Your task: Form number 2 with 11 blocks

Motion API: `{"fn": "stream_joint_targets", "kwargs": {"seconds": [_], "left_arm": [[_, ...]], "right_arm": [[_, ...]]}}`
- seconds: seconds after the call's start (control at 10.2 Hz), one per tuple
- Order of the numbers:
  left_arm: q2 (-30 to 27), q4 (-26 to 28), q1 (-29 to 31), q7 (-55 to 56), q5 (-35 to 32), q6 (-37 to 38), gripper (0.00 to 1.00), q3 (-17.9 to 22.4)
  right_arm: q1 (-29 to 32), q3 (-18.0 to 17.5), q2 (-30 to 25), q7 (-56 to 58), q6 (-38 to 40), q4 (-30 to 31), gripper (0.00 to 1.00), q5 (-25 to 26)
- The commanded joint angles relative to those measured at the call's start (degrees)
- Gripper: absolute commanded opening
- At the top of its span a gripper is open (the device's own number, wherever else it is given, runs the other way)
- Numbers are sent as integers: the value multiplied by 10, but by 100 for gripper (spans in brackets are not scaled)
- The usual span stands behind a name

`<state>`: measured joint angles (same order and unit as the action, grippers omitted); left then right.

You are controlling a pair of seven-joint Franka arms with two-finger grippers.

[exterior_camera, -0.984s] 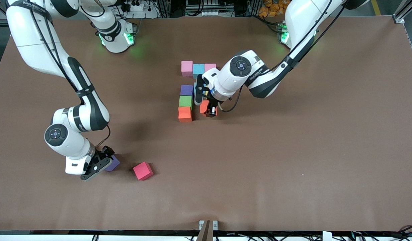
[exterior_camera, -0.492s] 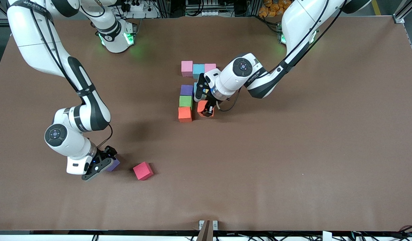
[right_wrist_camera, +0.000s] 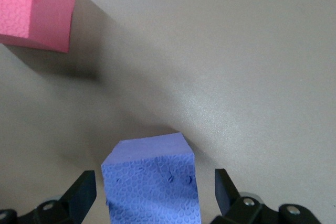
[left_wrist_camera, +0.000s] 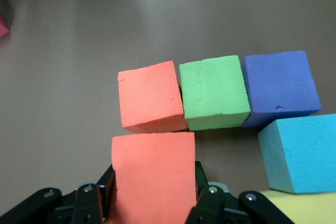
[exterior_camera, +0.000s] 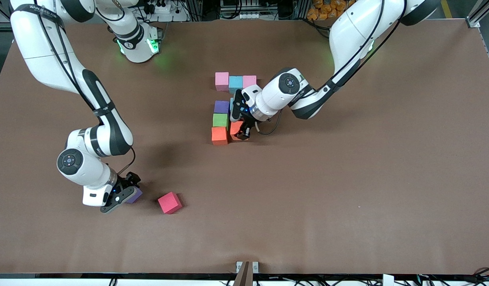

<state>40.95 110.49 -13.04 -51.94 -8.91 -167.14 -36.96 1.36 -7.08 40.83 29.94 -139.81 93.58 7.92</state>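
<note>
Left gripper (exterior_camera: 242,133), pinching second orange foam cube (left_wrist_camera: 153,174), has shifted toward bottom-row orange cube (exterior_camera: 219,135), apparently not yet seated | right gripper (exterior_camera: 123,193) spread around loose purple foam cube (right_wrist_camera: 151,184), table's near region.

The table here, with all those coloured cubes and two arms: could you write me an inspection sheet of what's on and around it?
Surface: brown table, bare mat.
Job's things: pink, blue, pink cubes in a row; purple, green, orange cube in a column nearer the camera; lone purple cube toward the right arm's end.
Clutter: red cube beside the lone purple one.
Grippers: left tool shut on second orange cube, beside the first; right tool open around the lone purple cube.
Cables: black leads along both arms.
Surroundings: equipment above the table's edge, unclear.
</note>
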Motion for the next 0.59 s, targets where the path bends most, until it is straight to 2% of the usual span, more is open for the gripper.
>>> {"fn": "stream_joint_targets", "kwargs": {"seconds": [0.0,0.1,0.2,0.49], "left_arm": [[10,5,-14,-18,26,-39,1,8],[15,5,-17,-19,26,-46,1,16],[16,4,-24,-19,26,-47,1,23],[28,6,-24,-19,27,-76,1,25]], "right_arm": [[6,-4,-4,11,-6,8,69,-9],[4,-4,-4,7,-6,11,23,-9],[3,-4,-4,7,-5,11,0,-8],[-9,-5,-9,-1,2,6,0,-8]]}}
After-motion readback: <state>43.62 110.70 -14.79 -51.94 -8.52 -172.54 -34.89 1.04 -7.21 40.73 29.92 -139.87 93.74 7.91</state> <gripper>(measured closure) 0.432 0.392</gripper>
